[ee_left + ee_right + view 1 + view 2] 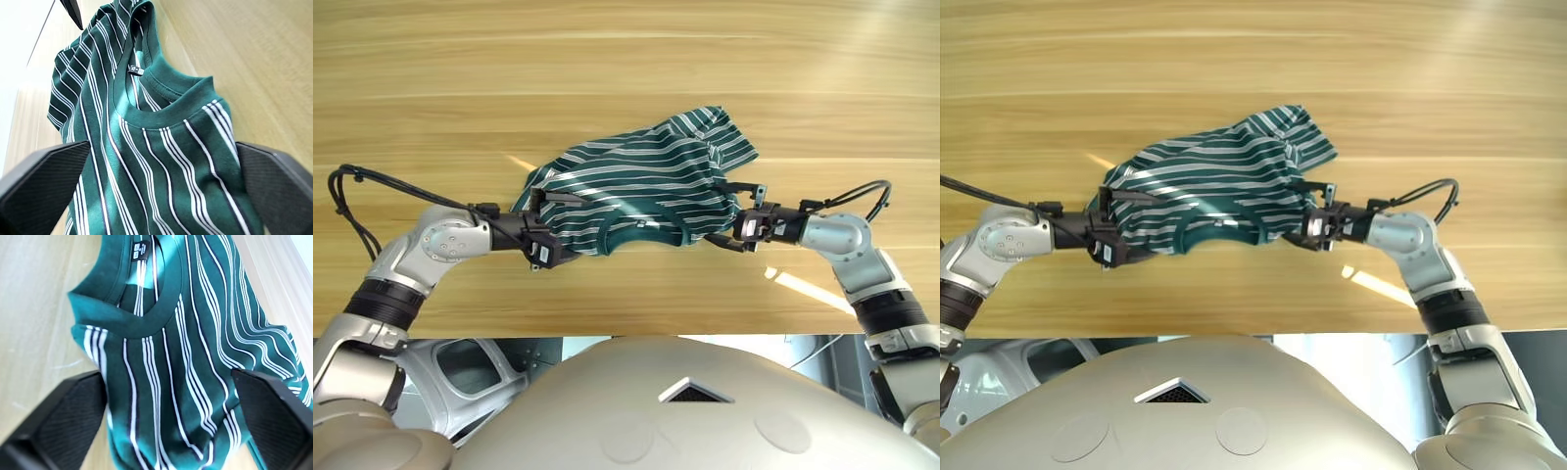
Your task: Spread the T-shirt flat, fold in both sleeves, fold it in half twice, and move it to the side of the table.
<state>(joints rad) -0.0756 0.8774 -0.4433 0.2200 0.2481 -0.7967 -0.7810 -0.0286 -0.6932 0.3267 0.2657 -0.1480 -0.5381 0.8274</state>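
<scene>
Green T-shirt (636, 181) with white and dark stripes sits bunched on the wood table (607, 59), about mid-table in front of me. Collar (641, 235) faces me and the rest is crumpled toward the far side. It's rumpled, with ridges running across the body, and a wad of cloth sticks out at the far right corner; can't tell if that's sleeve or hem. My left gripper (553, 227) is at the shoulder on my left, fingers spread wide, one above the cloth edge and one below it. Left wrist view: both fingers (44, 181) stand well apart with striped fabric filling the gap between them; the collar (166, 115) is just beyond and the neck label (136, 71) shows inside it. My right gripper (729, 213) mirrors that at the other shoulder, also spread wide and straddling the shirt edge. Right wrist view: fingers (63, 421) are far apart with fabric between them, and the collar (146, 318) and label (139, 248) lie past them. Neither pair of pads is squeezed onto the cloth. Both arms come in low from the near table edge, angled inward toward the shirt. Can't tell whether the near edge of the shirt is resting on the table or lifted slightly. Bare wood all around the shirt, with bright light patches near its far left and near right corners.
</scene>
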